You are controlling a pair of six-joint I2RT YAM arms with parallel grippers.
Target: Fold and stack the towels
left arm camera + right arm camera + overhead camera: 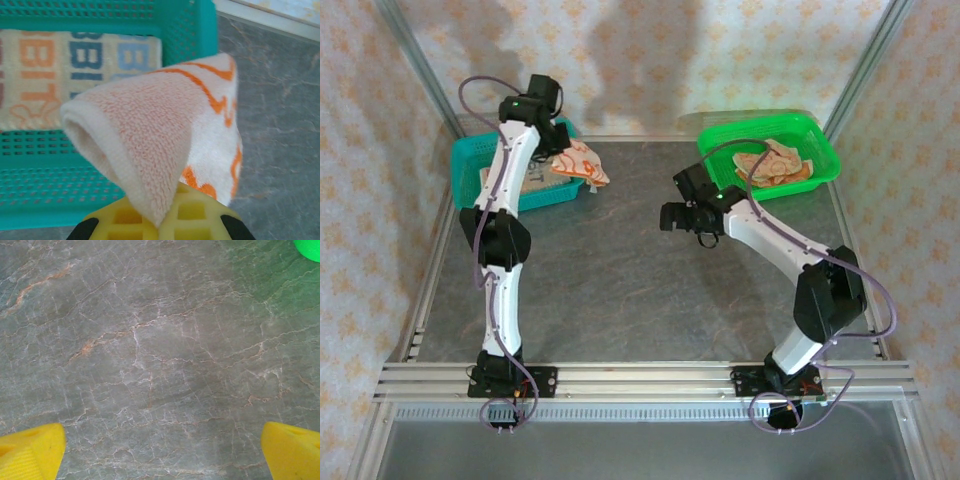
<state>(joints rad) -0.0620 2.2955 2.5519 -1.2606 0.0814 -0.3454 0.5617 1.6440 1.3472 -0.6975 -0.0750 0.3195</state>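
Two robot arms work over a grey marbled tabletop (620,290), with a teal basket (470,170) at far left and a green basket (820,150) at far right.
A loose heap of towels (775,162) lies in the green basket and a lettered towel (75,75) lies flat in the teal one. The left gripper (160,222) is clamped on an orange-patterned towel (165,125), held above the teal basket's near right corner. The right gripper (162,450) hovers spread wide and empty over bare tabletop.
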